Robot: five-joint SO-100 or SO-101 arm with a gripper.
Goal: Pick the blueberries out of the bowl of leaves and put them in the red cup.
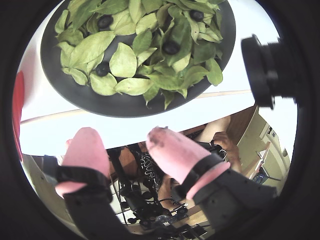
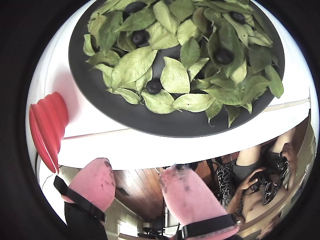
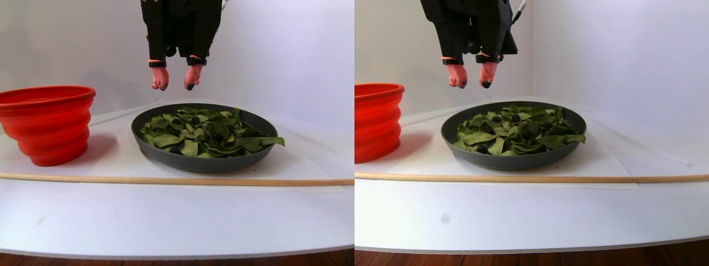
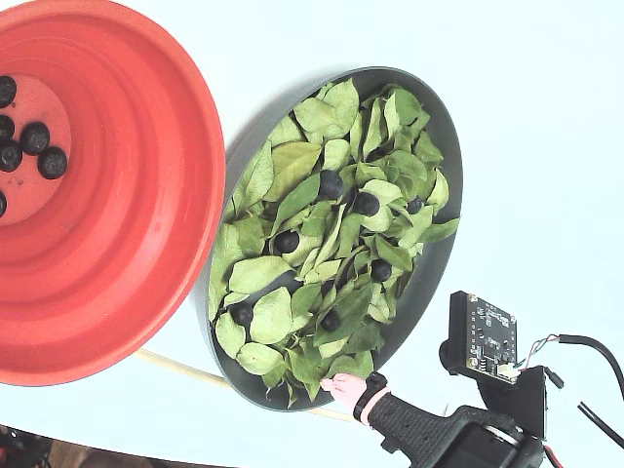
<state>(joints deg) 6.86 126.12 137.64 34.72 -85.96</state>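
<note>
Hovering above the near rim of the bowl (image 3: 205, 160), my hand (image 3: 176, 85) hangs with its two pink fingertips (image 3: 160, 78) parted by a moderate gap, holding nothing and touching nothing. Below it the one grey bowl sits on the white tabletop (image 3: 166, 216), filled with green leaves (image 4: 292, 166), too many to count. Among them I count seven blueberries (image 4: 330, 183) in the fixed view; others may lie hidden under leaves. Just beside the bowl stands the one red cup (image 4: 136, 244), with six more berries showing on its flat bottom at the picture's edge. One thin wooden rod (image 3: 166, 180) lies across the tabletop in front of both vessels.
</note>
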